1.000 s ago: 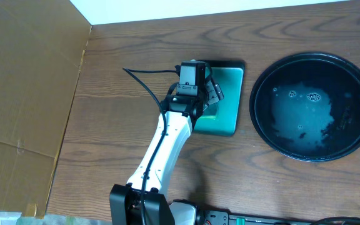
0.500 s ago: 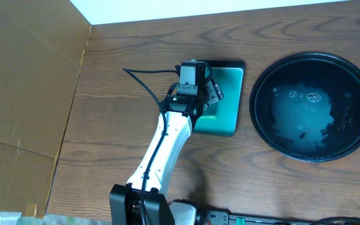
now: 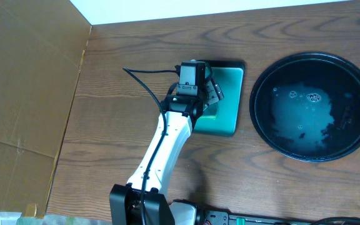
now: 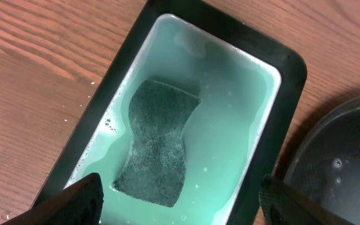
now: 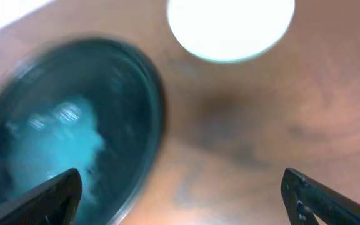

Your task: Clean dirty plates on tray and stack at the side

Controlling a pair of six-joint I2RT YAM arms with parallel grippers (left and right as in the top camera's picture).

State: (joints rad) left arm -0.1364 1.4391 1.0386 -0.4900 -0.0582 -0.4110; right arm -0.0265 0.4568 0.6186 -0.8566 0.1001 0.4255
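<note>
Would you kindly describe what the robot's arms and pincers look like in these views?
The left arm has a long white link between black joints and a black base, with a thin black cable looping off near the wrist. The left pincer and right pincer show plain black fingers.

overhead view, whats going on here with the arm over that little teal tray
The left claw hangs open over the small rectangular black-rimmed tray of teal water, where a dark green sponge lies untouched. The large round glossy black tray sits to its right, wet with nothing on it. The right claw is open and empty near that tray; a blurred white round shape lies beyond.
</note>
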